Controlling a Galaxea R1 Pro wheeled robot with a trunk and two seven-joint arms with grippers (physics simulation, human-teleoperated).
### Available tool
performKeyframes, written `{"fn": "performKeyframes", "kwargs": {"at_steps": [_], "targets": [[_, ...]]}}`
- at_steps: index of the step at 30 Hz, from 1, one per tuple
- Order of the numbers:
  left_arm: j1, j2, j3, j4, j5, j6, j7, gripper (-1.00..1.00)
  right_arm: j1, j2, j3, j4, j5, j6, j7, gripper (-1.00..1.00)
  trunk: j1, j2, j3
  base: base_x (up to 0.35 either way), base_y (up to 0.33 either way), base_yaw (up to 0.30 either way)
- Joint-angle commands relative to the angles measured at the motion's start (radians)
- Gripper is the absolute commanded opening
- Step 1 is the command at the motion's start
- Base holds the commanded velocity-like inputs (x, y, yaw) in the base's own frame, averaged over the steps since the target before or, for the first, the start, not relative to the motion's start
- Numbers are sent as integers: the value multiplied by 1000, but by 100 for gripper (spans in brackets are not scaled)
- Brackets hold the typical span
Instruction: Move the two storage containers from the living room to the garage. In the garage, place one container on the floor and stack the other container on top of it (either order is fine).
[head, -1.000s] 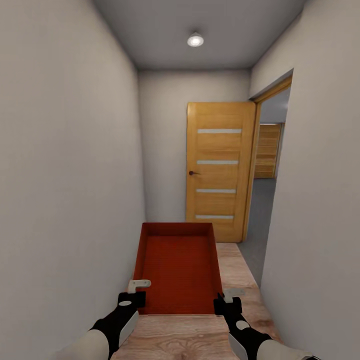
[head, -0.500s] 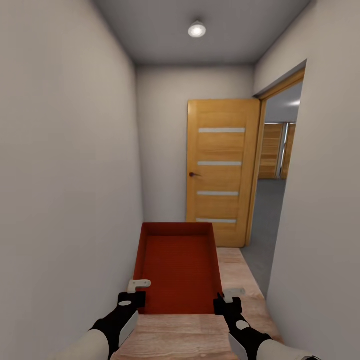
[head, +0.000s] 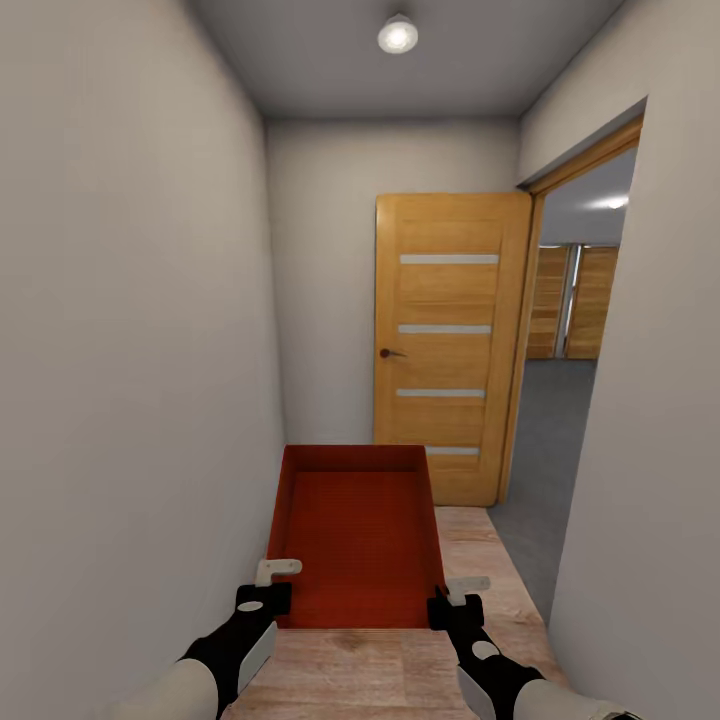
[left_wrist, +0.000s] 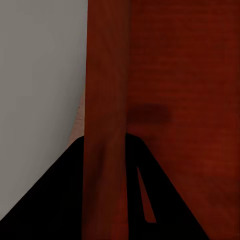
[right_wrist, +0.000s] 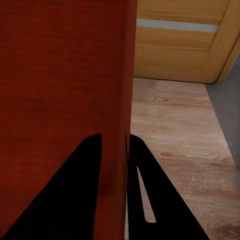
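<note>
One orange-red storage container (head: 355, 535) hangs level in front of me above the light wood-plank corridor floor (head: 485, 560). My left gripper (head: 272, 583) is shut on its near left wall and my right gripper (head: 452, 595) is shut on its near right wall. In the left wrist view the thin red wall (left_wrist: 107, 100) runs between the dark fingers of the left gripper (left_wrist: 107, 145). The right wrist view has the wall (right_wrist: 120, 75) pinched in the right gripper (right_wrist: 114, 137). Through a doorway at the right I see the garage's dark grey floor (head: 545, 470). The living room is out of view.
I am in a narrow corridor between pale walls (head: 130, 350). A wooden door (head: 450, 340) stands open against the end wall, beside the doorway. Wooden plank doors (head: 580, 300) show at the garage's far side. The right wall (head: 650, 450) is close.
The camera has moved forward down the corridor. The doorway at the right looks wider and more of the garage shows. The container and both grippers hold the same place in view.
</note>
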Motion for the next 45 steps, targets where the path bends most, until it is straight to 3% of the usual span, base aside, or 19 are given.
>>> {"fn": "performKeyframes", "kwargs": {"at_steps": [1,30,45], "targets": [[-2,20,69,-13,-2,4,10,-100,0,0,-10,1,2,0,0,-100,1,-1,-2,323,0,0],[-2,20,69,-13,-2,4,10,-100,0,-2,-10,1,2,0,0,-100,1,-1,-2,323,0,0],[-2,20,69,-13,-2,3,10,-100,0,0,-10,1,2,0,-3,-100,1,-1,-2,323,0,-257]]}}
